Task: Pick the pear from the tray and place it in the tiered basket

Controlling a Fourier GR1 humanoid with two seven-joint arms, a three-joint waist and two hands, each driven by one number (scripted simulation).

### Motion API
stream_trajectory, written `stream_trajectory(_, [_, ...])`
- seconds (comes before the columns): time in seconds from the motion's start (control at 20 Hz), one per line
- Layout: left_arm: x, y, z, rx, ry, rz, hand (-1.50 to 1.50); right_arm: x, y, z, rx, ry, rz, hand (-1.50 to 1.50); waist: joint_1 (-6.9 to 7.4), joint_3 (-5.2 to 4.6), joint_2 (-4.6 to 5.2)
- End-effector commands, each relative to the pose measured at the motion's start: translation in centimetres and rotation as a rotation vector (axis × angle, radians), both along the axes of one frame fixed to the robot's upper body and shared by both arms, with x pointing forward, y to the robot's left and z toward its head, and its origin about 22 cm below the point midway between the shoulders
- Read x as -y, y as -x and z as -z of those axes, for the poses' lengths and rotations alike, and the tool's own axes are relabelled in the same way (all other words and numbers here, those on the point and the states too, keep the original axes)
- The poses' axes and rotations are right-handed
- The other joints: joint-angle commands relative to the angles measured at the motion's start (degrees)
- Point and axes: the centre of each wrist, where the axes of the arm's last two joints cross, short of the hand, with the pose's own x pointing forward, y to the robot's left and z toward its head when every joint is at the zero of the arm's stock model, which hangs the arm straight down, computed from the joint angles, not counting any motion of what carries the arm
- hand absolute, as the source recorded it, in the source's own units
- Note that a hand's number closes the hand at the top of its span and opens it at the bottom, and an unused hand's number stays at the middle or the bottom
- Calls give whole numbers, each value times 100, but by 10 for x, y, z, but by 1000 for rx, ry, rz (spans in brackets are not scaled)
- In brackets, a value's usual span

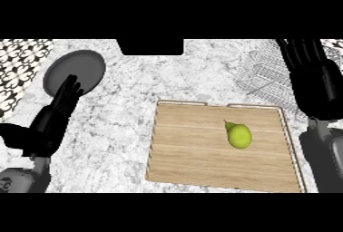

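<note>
A green pear (239, 135) lies on its side on the wooden tray (201, 158), right of the tray's centre, its stem pointing toward the upper left of the frame. The tray sits in the lower right part of the frame on a marble counter (127, 136). At the upper right, partly behind the right arm, the wire mesh of the tiered basket (264, 79) shows — well apart from the pear. The right hand (311, 68) stands along the right edge of the frame, fingers straight and pointing up, holding nothing. The left hand (57, 113) is at the left of the frame, its fingers also extended and empty, their tips overlapping the lower edge of a dark grey round plate (84, 65) in the upper left.
</note>
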Motion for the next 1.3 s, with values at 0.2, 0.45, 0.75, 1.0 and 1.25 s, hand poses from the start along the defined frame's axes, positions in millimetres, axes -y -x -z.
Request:
stream_trajectory(0.2, [35, 0, 14, -2, -16, 151, 0, -55, -15, 84, -551, 262, -68, -150, 250, -257, 408])
stream_trajectory(0.45, [55, 5, 41, -85, 41, 189, 0, -126, -12, 130, -777, 335, -77, -150, 129, -229, 328])
stream_trajectory(0.75, [50, -1, 63, -102, 27, 169, 0, -146, -44, 93, -576, 558, -112, -150, -98, -227, 232])
stream_trajectory(1.0, [32, -1, 58, -89, 39, 174, 0, -128, -69, 32, -586, 1013, -72, -150, -44, -246, 202])
stream_trajectory(1.25, [51, 0, 66, -97, 27, 193, 0, -150, -78, -7, -689, 1502, -216, -150, 25, -265, 200])
